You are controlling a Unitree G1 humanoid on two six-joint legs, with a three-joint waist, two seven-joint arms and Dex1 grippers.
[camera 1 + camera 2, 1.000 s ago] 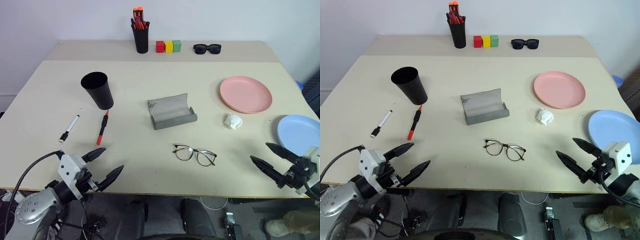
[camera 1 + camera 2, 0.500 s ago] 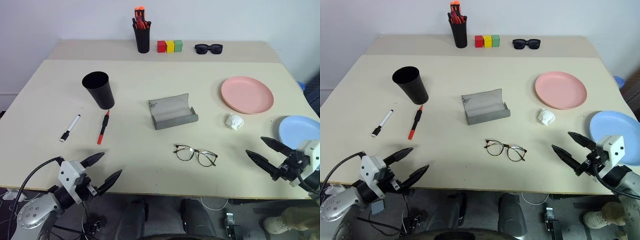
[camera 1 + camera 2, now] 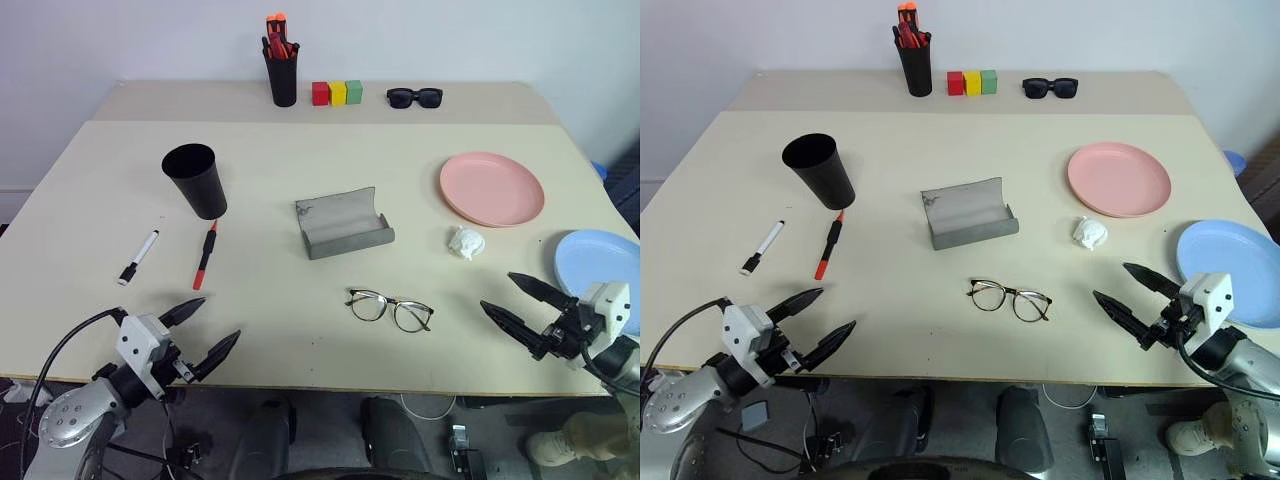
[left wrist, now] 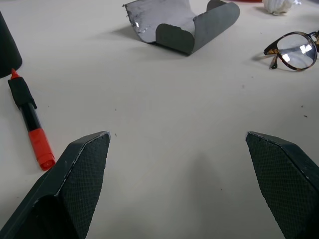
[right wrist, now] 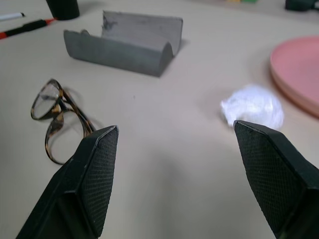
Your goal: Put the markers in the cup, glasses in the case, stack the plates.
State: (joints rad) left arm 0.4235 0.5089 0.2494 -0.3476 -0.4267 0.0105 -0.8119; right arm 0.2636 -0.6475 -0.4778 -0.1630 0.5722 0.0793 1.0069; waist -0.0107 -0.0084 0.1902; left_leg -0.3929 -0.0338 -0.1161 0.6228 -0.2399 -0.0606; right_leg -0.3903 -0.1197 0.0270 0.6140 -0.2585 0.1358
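Black left tool (image 3: pixel 200 327) gapes wide, empty; right tool (image 3: pixel 1137 297) likewise, touching nothing.

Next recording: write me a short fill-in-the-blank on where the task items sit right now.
1. The grey case lies ____, with nothing inside.
2. The red marker lies with one end almost at the base of the ____.
3. The crumpled white wad sits just in front of the ____ plate.
4. Both grippers, left and right, hold ____.

Missing words: open; cup; pink; nothing
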